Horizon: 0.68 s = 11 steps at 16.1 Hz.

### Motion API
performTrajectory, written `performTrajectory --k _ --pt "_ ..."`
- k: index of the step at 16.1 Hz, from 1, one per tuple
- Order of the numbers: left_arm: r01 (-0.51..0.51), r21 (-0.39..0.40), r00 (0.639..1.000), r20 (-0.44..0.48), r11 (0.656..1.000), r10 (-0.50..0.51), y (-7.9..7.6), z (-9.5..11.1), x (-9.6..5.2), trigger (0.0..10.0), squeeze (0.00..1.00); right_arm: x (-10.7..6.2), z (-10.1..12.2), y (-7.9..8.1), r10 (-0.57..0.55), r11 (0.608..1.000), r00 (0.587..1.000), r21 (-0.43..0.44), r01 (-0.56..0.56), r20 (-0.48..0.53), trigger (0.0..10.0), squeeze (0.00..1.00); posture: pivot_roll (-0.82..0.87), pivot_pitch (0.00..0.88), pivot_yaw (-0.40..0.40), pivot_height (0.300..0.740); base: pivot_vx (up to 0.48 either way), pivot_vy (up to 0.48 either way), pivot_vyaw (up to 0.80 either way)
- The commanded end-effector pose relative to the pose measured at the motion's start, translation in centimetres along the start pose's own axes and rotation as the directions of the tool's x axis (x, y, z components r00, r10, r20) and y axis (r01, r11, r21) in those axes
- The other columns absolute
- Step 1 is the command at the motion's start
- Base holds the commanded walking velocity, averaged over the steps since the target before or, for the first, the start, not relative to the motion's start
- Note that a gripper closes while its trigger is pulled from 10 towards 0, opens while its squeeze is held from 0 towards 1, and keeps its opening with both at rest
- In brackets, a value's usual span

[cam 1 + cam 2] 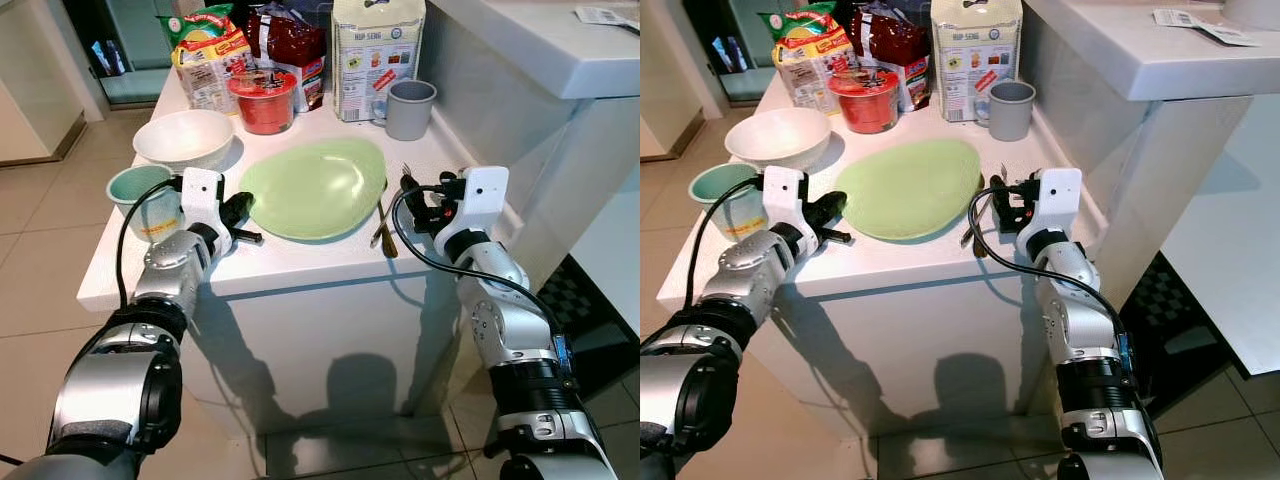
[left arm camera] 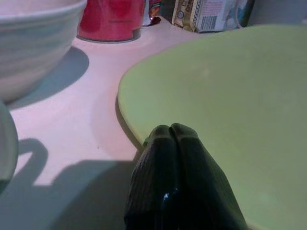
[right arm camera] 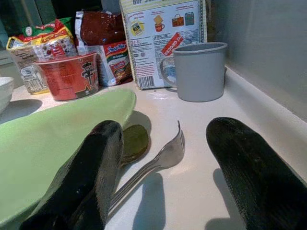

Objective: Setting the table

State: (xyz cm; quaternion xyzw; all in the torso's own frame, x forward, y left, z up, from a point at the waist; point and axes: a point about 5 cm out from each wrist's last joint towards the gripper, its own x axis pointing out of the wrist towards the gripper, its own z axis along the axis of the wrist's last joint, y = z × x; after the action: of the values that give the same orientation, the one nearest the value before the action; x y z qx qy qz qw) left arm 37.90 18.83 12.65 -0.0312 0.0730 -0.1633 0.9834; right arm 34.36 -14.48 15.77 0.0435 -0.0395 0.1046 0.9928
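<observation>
A pale green plate (image 1: 315, 185) lies in the middle of the white counter (image 1: 300, 262). My left gripper (image 1: 242, 212) is shut, its tips (image 2: 172, 143) resting at the plate's left rim with nothing between them. A metal fork (image 3: 168, 153) and a dark-bowled spoon (image 3: 135, 140) lie side by side just right of the plate. My right gripper (image 3: 168, 167) is open and low over the counter. Both fingers are on the wall side of the cutlery handles.
A white bowl (image 1: 185, 138) and a teal cup (image 1: 140, 195) stand left of the plate. Behind it are a red noodle cup (image 1: 263, 100), food packets (image 1: 375, 55) and a grey mug (image 1: 410, 108). A raised white ledge (image 1: 540, 50) borders the counter's right side.
</observation>
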Motion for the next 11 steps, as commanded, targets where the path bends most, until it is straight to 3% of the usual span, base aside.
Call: performTrajectory --k 1,4,7,11 --pt "-0.016 -0.076 0.994 -0.111 0.997 0.007 0.1 -2.2 -0.5 10.0 0.00 0.7 0.1 0.3 0.034 0.999 0.999 0.042 -0.033 -0.018 10.0 0.00 0.03 0.000 0.063 0.740 0.000 0.000 0.00" --pt "-0.026 -0.100 0.995 -0.097 0.995 0.016 0.3 -1.5 -0.2 10.0 0.00 2.2 -1.2 1.3 0.119 0.979 0.984 0.179 -0.094 -0.135 10.0 0.00 0.04 0.000 0.064 0.740 0.000 0.000 0.00" --pt "-0.029 -0.119 0.996 -0.091 0.992 0.018 0.1 -0.5 0.2 10.0 0.00 3.7 -1.3 3.6 0.196 0.942 0.969 0.302 -0.144 -0.149 10.0 0.00 0.05 0.000 0.059 0.740 0.000 0.000 0.00" --pt "-0.053 -0.140 0.993 -0.114 0.989 0.037 0.1 -0.2 0.5 10.0 0.00 4.2 -1.0 5.7 0.255 0.926 0.956 0.320 -0.199 -0.144 10.0 0.00 0.06 0.000 0.054 0.740 0.000 0.000 0.00"
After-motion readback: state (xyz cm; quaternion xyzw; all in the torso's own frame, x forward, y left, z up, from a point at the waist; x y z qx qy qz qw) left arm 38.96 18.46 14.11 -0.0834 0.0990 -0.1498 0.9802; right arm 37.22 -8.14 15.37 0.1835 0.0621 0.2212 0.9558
